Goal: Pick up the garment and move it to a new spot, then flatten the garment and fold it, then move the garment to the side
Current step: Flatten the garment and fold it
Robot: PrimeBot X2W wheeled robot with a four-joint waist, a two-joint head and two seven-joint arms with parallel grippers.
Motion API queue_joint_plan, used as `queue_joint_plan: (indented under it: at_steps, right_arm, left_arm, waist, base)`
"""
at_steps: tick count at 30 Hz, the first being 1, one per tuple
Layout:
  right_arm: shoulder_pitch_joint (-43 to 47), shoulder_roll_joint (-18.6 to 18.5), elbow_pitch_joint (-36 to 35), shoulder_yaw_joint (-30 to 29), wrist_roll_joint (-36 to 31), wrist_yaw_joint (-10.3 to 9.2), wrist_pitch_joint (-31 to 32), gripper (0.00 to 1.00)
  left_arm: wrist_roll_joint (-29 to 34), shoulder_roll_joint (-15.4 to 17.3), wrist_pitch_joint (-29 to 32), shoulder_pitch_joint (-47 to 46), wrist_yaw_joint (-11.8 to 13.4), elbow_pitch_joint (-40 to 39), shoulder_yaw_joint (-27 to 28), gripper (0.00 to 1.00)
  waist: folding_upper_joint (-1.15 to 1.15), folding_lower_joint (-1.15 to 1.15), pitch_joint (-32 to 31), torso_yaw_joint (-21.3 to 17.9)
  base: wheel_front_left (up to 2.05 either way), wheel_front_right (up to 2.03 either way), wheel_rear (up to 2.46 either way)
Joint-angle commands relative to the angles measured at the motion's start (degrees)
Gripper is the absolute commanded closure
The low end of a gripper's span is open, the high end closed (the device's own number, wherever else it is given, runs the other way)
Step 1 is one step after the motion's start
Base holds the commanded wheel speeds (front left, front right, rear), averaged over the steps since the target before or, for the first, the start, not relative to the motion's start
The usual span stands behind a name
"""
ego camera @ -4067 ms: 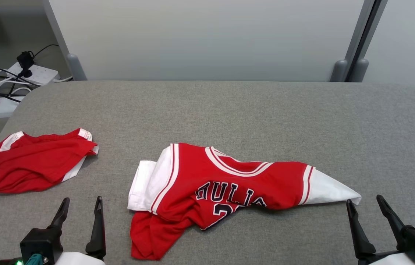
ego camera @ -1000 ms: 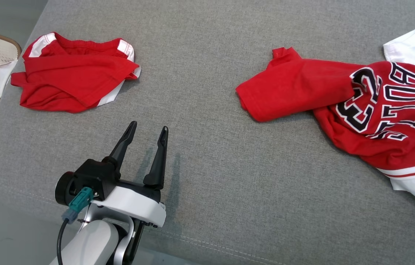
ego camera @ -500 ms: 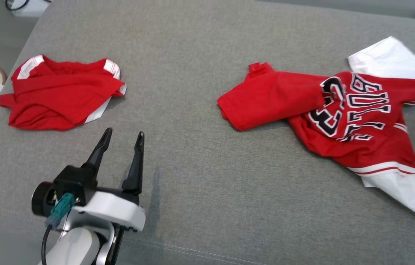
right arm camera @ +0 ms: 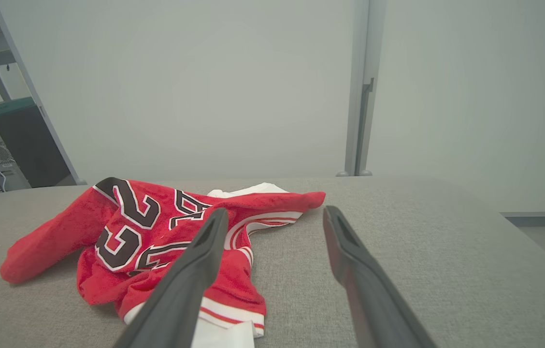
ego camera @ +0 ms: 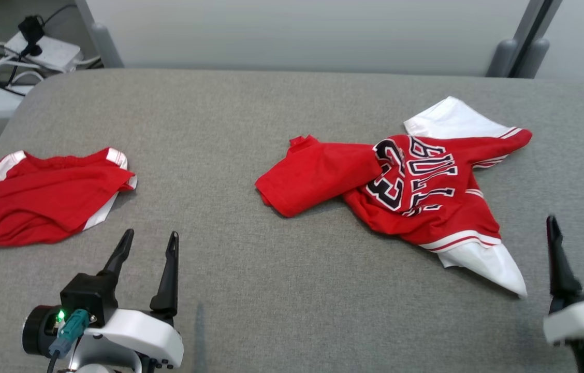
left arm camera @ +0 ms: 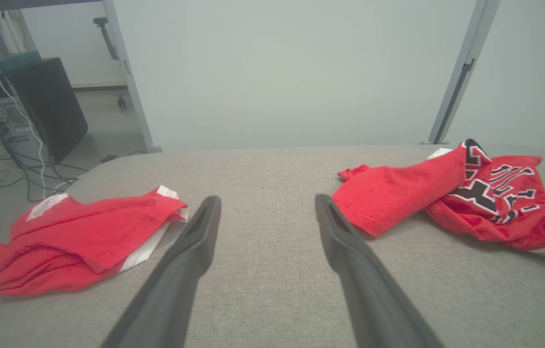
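The garment (ego camera: 406,181) is a red and white jersey with black lettering, lying crumpled right of the grey surface's middle, one red part folded out to the left. The same garment (left arm camera: 451,193) is at the right of the left wrist view, and the garment (right arm camera: 156,232) lies at the left of the right wrist view. My left gripper (ego camera: 148,242) is open at the lower left, apart from any cloth. At the lower right, near the jersey's white corner, my right gripper (ego camera: 577,224) is open and empty.
A second red garment (ego camera: 48,194) lies bunched at the grey cushioned table's (ego camera: 271,290) left edge. Power strips and cables (ego camera: 17,52) lie on the floor beyond the far left corner. A pale partition with metal posts (ego camera: 525,41) stands behind the table.
The head camera has swung up and to the right, bringing the back wall and the right gripper into view. The jersey lies rotated and further right than four seconds ago.
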Motion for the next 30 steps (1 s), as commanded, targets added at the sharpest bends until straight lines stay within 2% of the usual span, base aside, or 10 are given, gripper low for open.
queue_joint_plan:
  at_steps: [1,5,8,20,24,30]
  right_arm:
    - [2.07,0.36,-4.18,-0.15,-1.75,-0.01,-0.75,0.00]
    - [10.61,6.04,-12.20,-3.54,-6.10,-0.01,-0.75,0.00]
    - [14.63,8.32,-15.88,-3.89,-7.91,-0.01,-0.50,0.00]
    - [17.43,10.44,-20.68,-3.59,-8.82,-0.01,1.67,0.00]
    - [16.99,10.63,-21.02,-3.19,-8.42,-0.01,1.74,0.00]
    - [15.09,10.79,-21.64,-1.88,-8.11,-0.01,1.56,0.00]
  left_arm:
    - [-0.26,1.49,0.14,-1.07,0.36,-1.62,2.11,0.00]
    - [-0.85,1.49,0.44,0.25,0.49,-1.34,1.86,0.00]
    - [-1.26,1.65,0.45,1.35,0.85,-1.23,2.03,0.00]
    - [-1.50,2.03,1.37,1.34,0.56,-1.20,1.25,0.00]
    - [-1.44,1.68,2.99,-0.38,-1.77,0.47,-1.07,0.00]
    - [-1.85,-1.53,6.69,-6.70,-8.59,8.50,-6.55,0.00]
  waist:
    - [0.00,0.00,-1.63,-1.12]
    - [0.00,0.00,-3.02,-1.47]
    - [0.00,0.00,-3.93,-1.95]
    - [0.00,0.00,-3.90,-2.70]
    - [0.00,0.00,-2.82,-2.91]
    - [0.00,0.00,0.54,-4.64]
  base:
    - [0.00,0.00,0.00]
    - [0.00,0.00,0.00]
    - [0.00,0.00,0.00]
    - [0.00,0.00,0.00]
    - [0.00,0.00,0.00]
    - [0.00,0.00,0.00]
